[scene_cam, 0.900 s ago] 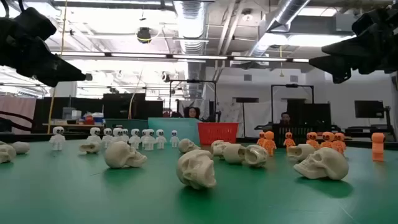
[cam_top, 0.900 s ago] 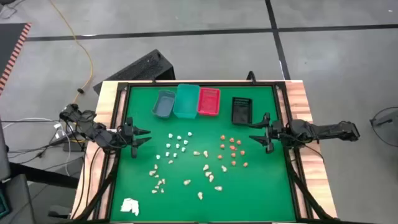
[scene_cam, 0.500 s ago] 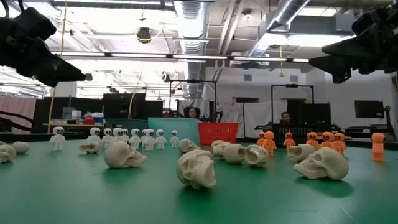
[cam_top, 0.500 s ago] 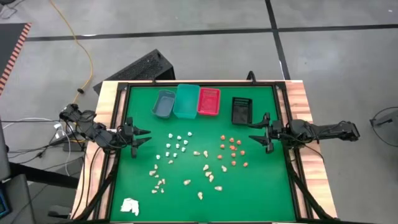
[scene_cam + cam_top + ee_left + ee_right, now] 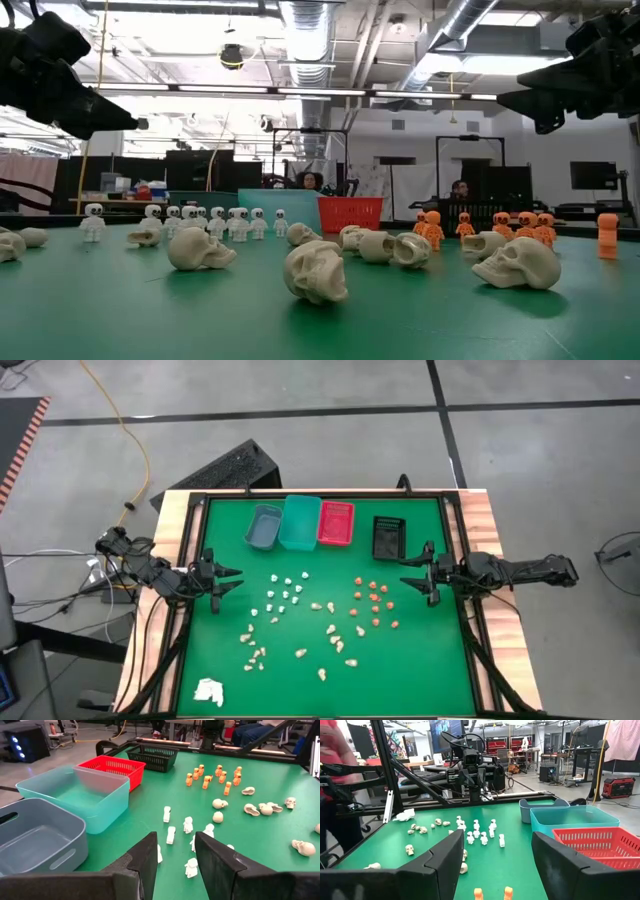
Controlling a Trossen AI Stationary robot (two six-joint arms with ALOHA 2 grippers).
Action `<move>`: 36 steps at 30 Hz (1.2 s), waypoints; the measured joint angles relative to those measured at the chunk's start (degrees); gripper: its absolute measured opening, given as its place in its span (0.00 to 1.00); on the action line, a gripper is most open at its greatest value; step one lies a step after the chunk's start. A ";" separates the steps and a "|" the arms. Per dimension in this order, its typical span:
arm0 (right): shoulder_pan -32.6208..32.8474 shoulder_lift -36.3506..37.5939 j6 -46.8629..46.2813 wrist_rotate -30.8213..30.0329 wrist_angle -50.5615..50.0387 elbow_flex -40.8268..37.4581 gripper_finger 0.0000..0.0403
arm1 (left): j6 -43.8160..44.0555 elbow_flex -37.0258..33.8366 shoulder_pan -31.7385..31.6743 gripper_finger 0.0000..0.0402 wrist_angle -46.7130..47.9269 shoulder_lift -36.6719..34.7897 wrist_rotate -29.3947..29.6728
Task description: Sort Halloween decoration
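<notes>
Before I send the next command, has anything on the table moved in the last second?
Nothing visibly changed. Both arms hover where they were, left gripper and right gripper empty, and the white, orange and tan pieces lie as before.

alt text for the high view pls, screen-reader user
Overhead view of a green table: white figures, orange figures and beige skulls lie in clusters below four bins, with the open left gripper and right gripper at either side.

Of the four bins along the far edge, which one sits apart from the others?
The black bin. The grey bin, teal bin and red bin stand side by side in a row; the black one stands alone, nearest the right pincer.
</notes>
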State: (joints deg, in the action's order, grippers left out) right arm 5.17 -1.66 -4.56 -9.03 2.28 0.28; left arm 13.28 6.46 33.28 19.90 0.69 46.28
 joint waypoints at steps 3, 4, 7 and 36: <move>0.00 0.00 0.00 0.01 0.00 0.00 0.60 | -0.02 0.02 0.01 0.30 -0.02 0.01 0.00; 0.00 0.01 0.00 -0.01 0.00 0.01 0.60 | -0.02 0.01 0.01 0.30 -0.01 0.00 0.00; 0.00 0.00 0.00 0.01 0.00 0.01 0.60 | -0.02 0.00 0.00 0.30 0.00 0.00 0.00; -0.55 0.01 -0.08 -0.05 1.04 0.00 0.60 | 26.88 -0.14 0.02 0.30 -3.37 0.02 -0.58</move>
State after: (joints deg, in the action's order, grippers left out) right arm 4.62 -1.65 -4.64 -9.08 3.33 0.28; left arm 40.16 6.33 33.30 16.53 0.71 45.70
